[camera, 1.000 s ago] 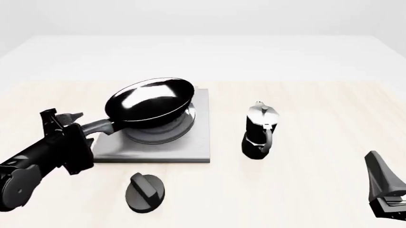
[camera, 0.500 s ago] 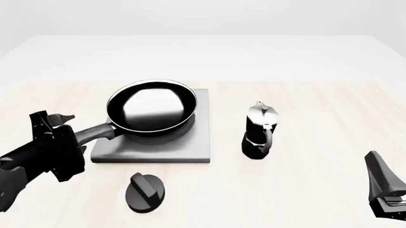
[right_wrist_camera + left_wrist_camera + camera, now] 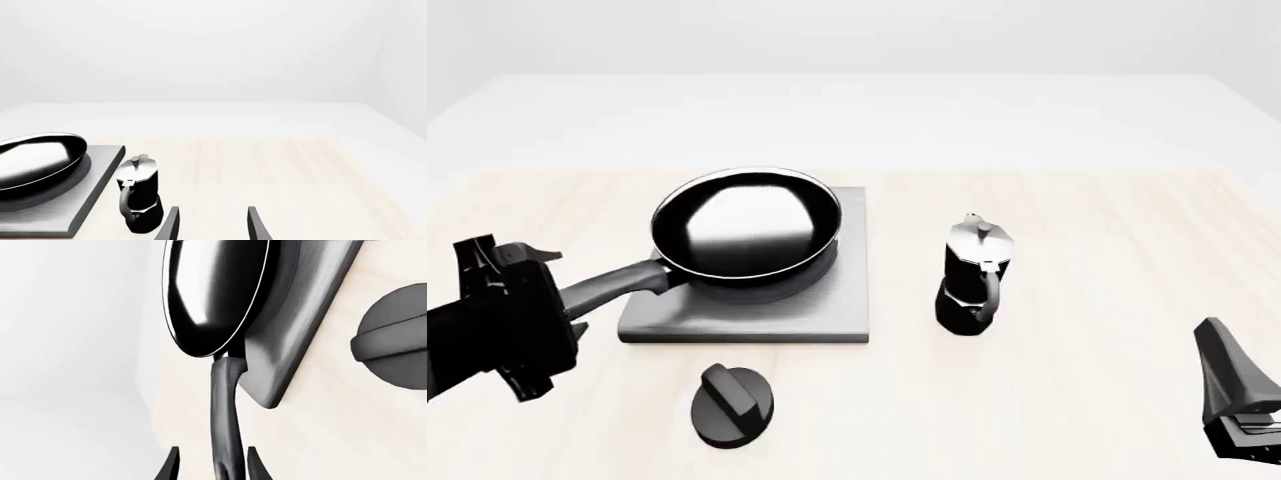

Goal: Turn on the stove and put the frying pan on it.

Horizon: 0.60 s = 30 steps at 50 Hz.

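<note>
Front view: left gripper [image 3: 547, 275] is seen at the handle end of the wide glossy black frying pan [image 3: 745, 225], jaws spread, handle between them untouched. Pan sits on the flat grey metal stove slab [image 3: 827, 310]. Rigid, likely slick; best gripped mid-handle. Round black ridged knob [image 3: 731, 403] lies near. Right gripper [image 3: 212, 225] idles, jaws spread.

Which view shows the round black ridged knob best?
The front view: the round black ridged knob appears whole, on the table in front of the grey stove slab. The left wrist view crops it at the frame edge; the right wrist view misses it.
</note>
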{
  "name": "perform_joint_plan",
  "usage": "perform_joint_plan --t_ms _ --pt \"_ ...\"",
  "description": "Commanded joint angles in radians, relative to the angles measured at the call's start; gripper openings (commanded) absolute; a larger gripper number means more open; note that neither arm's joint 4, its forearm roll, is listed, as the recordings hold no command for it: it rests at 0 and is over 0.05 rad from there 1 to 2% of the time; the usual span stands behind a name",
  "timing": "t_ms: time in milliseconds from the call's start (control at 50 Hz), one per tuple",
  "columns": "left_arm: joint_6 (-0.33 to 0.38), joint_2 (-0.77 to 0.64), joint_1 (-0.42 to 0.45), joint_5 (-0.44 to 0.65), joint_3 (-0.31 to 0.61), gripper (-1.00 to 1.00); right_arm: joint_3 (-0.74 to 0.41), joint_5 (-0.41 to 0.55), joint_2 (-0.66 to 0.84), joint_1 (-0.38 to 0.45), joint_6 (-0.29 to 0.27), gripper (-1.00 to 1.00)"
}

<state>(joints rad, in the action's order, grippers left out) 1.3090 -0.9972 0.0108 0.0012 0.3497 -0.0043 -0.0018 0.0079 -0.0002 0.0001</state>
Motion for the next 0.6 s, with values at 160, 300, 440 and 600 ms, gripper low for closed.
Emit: perform_joint_plan --t_ms 160,300,440,600 --pt "-0.028 0.135 0.007 0.271 0.05 1.0 0.0 0.0 0.0 0.0 0.0 1.0" --pt "-0.013 0.199 -0.008 0.354 0.069 1.0 0.0 0.0 0.0 0.0 0.0 1.0" --pt "-0.031 0.259 -0.005 0.443 0.099 1.0 0.0 0.0 0.0 0.0 0.0 1.0" --pt "-0.062 0.311 -0.001 0.531 0.124 1.0 0.0 0.0 0.0 0.0 0.0 1.0"
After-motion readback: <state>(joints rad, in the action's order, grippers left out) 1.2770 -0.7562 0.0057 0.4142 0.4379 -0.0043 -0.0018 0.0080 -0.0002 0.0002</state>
